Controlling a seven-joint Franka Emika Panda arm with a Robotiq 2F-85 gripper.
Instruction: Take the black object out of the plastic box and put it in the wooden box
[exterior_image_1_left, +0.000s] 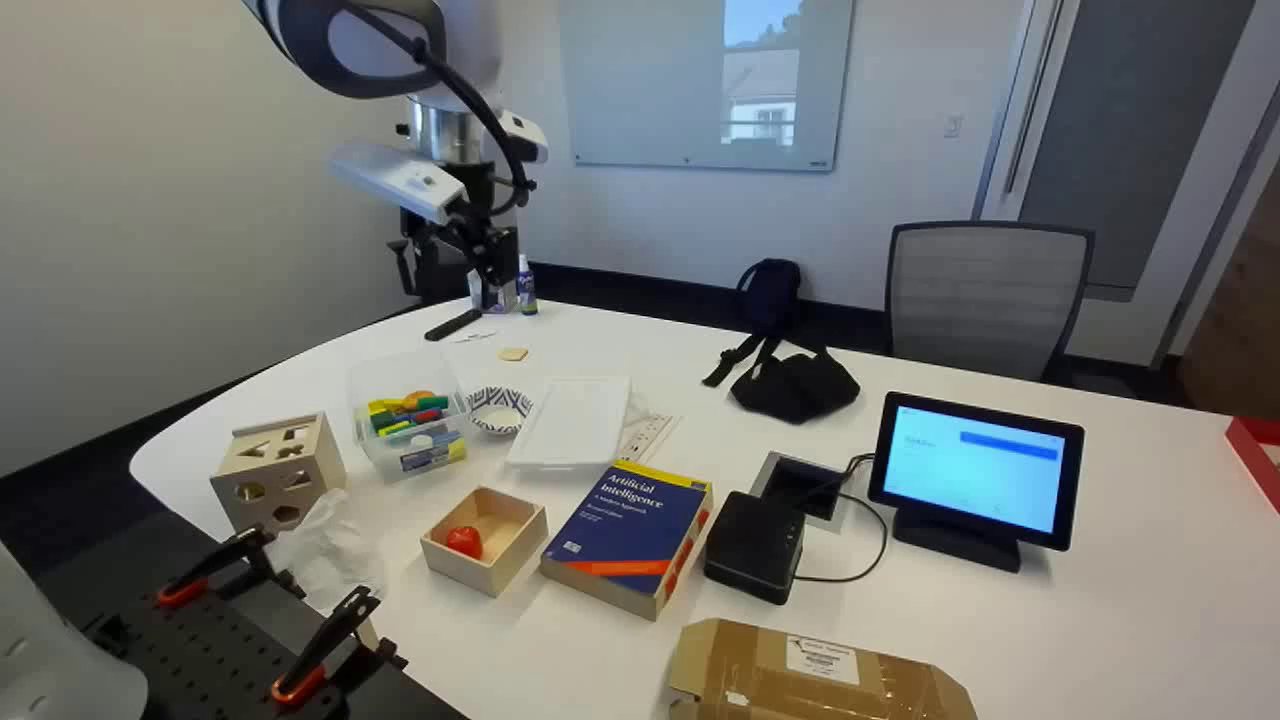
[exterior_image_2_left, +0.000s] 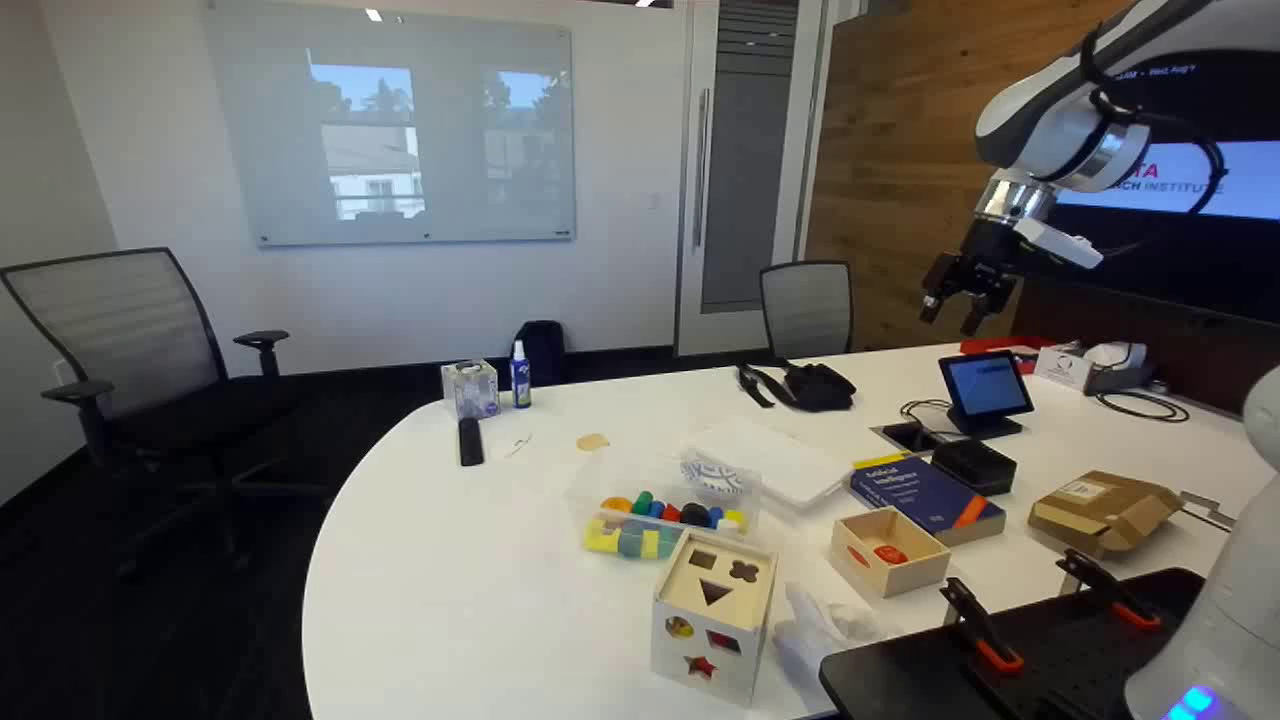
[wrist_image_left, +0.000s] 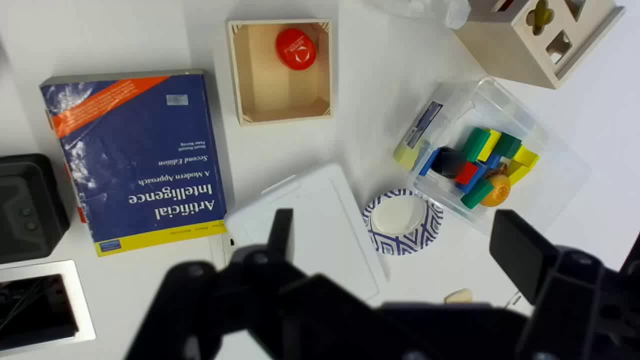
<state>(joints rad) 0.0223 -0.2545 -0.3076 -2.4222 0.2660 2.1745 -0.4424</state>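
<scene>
Around the clear plastic box (wrist_image_left: 555, 170) in the wrist view, a wooden shape-sorting cube (wrist_image_left: 525, 55) crowds in at one o'clock, a blue-patterned bowl (wrist_image_left: 397, 215) sits just beside at eight with a smooth white lid (wrist_image_left: 320, 225) beyond, and the Artificial Intelligence textbook (wrist_image_left: 137, 165) lies well apart at nine. In the box, towards nine, the black rounded object (wrist_image_left: 443, 162) is hemmed in by a blue block (wrist_image_left: 428, 161), a red block (wrist_image_left: 466, 173) and a green block (wrist_image_left: 474, 144). The pale, square wooden box (wrist_image_left: 272, 92) at ten holds a glossy red oval piece (wrist_image_left: 296, 49). A crumpled translucent bag (exterior_image_1_left: 325, 550) rests on the desk (exterior_image_2_left: 450, 580) in both exterior views. The pincer (wrist_image_left: 393, 222) hangs above, its fingers (wrist_image_left: 520, 252) spread wide.
</scene>
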